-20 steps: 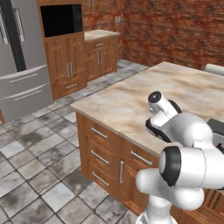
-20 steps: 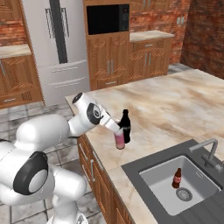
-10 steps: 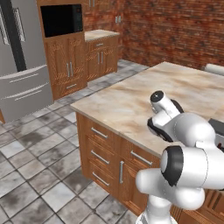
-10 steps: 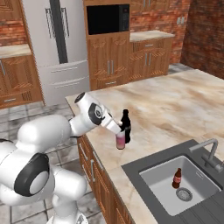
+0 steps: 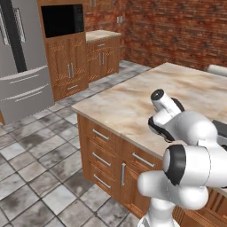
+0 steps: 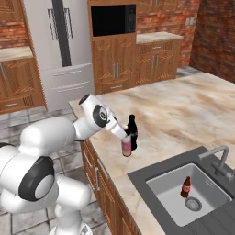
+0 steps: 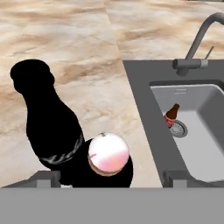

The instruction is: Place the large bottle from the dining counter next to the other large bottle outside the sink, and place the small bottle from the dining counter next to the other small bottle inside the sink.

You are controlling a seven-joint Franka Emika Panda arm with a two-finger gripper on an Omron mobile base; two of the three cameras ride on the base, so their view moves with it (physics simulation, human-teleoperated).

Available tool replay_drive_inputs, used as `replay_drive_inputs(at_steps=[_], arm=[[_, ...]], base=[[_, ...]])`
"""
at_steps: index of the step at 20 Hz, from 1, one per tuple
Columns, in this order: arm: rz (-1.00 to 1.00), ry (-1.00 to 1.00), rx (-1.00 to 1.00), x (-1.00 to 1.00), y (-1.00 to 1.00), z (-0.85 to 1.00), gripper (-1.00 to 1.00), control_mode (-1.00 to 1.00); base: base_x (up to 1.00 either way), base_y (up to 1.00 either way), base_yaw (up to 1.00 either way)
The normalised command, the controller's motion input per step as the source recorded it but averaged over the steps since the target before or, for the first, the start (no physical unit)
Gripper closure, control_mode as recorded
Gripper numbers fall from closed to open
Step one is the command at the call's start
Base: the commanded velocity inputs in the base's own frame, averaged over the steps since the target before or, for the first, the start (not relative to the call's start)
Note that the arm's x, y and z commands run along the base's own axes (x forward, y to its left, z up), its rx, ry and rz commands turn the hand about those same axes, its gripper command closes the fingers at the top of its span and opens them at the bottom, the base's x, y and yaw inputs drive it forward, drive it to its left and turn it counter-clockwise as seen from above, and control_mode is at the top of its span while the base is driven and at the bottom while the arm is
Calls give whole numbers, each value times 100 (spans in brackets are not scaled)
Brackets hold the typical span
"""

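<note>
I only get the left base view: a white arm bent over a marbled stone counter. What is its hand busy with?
Observer: The gripper hovers over a pink bottle that stands upright on the beige marbled counter.
Operator: Is it holding that bottle?
Observer: No. Its jaws stand open, wide of the bottle on both sides.
Operator: Is anything else close by?
Observer: A slim glossy black bottle stands right beside the pink one, on the counter outside the grey sink.
</note>
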Motion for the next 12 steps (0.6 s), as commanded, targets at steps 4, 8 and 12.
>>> replay_drive_inputs(at_steps=[4,8,12], arm=[[-3,-1,2,-19,-7,5,-100,-100],[-3,-2,1,-14,0,29,-100,-100],[-4,-2,0,-4,0,44,-100,-100]], base=[[0,0,0],[0,0,0],[0,0,0]])
